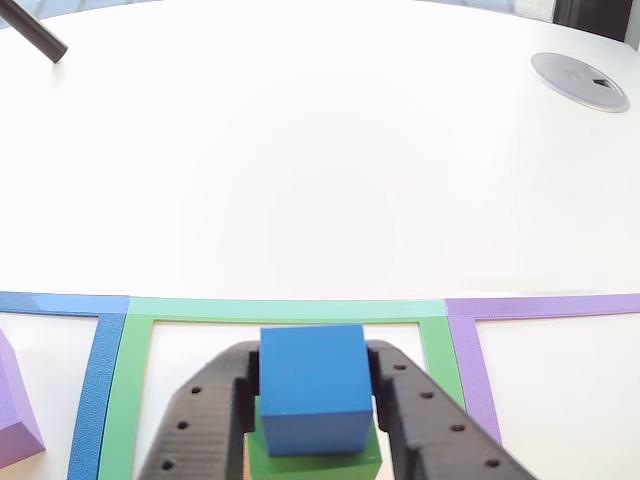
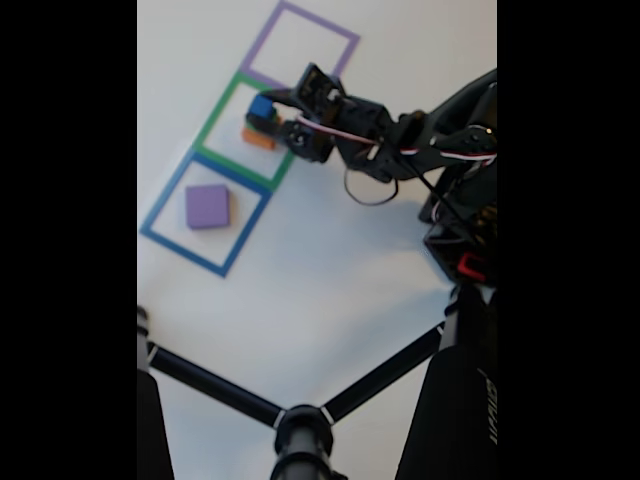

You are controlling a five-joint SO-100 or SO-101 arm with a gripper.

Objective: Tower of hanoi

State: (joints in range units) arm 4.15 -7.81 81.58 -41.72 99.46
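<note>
Gripper [image 1: 315, 400] jaws clamped on either side of blue cube [image 1: 314, 388], which sits atop green block [image 1: 312, 462] and orange block [image 2: 258, 139] inside green outline [image 1: 290, 310]. Purple block [image 2: 207, 206] in blue outline [image 2: 160, 210], left in fixed view.

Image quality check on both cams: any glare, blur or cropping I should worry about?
Other view: the white table is blown out, almost shadowless; the blue cube between the fingers stays sharp. Fixed view: soft, slightly blurred, pillarboxed by black bars on both sides; the purple block reads clearly, but the stack by the gripper is small and smeared.
</note>
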